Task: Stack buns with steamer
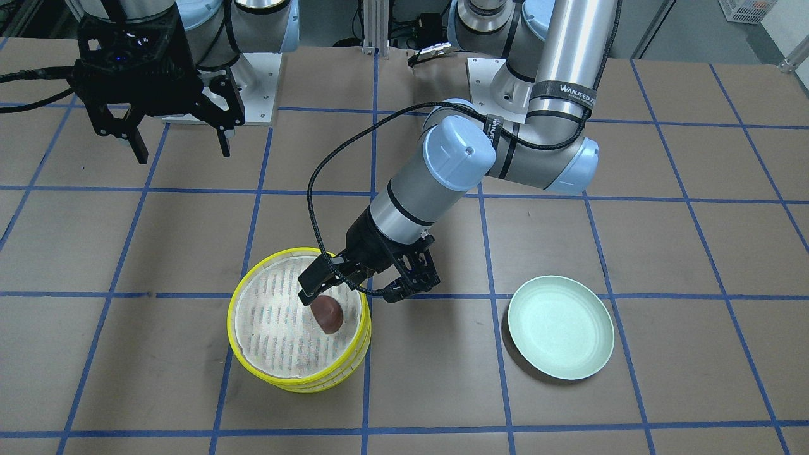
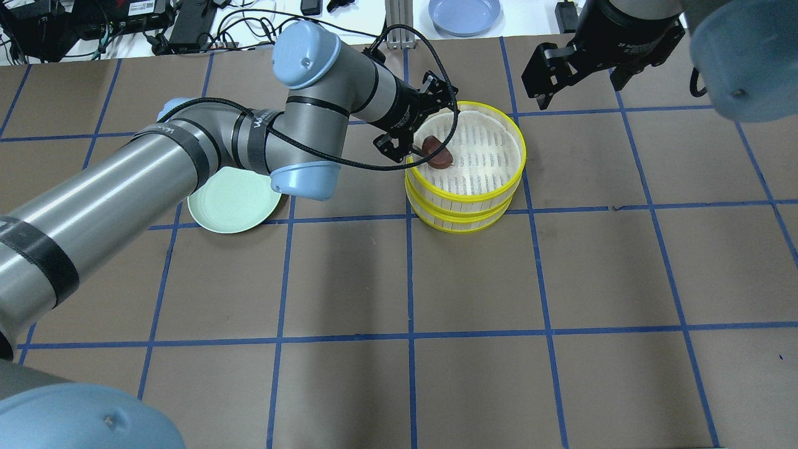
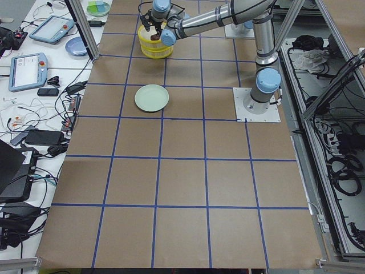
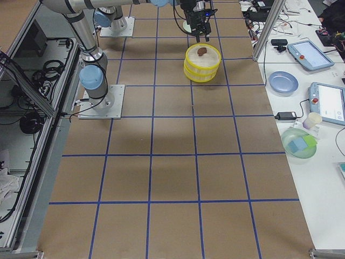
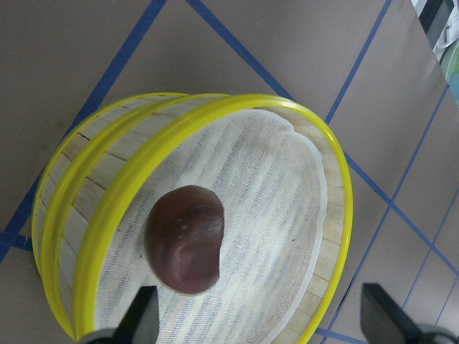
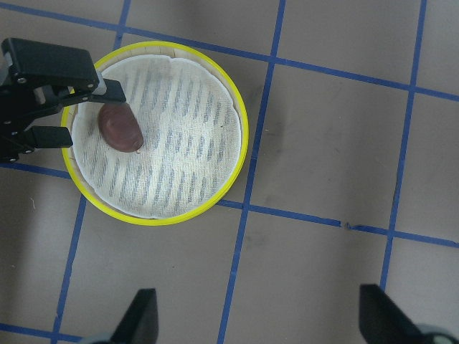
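Brown bun is lying on the cloth liner in the top tier of the steamer, close to the rim on the left arm's side. The steamer stands toward the operators' long edge of the table, roughly between the two arm bases.

Left gripper hangs over that rim with its fingers spread wide. The bun sits just past the fingertips and is not gripped. Right gripper hovers high, roughly midway between the table's long edges, well apart from the steamer, with fingers also wide and nothing between them.

Progress, my read:
- Tiers are already stacked.
- Brown bun is in the top tier, so that placement looks done.
- Cream bun shows in no view. It may be in the lower tier under the top one, but I can't tell.
- If it is in there, what's left is clearing the left arm. If not, it has yet to be found and loaded.

Counts:
- buns visible: 1 (brown)
- steamer tiers: 2 by the overhead view
- plate: 1, pale green, on the steamer's left-arm side, near the same long edge, no bun on it
- grippers: 2, both spread
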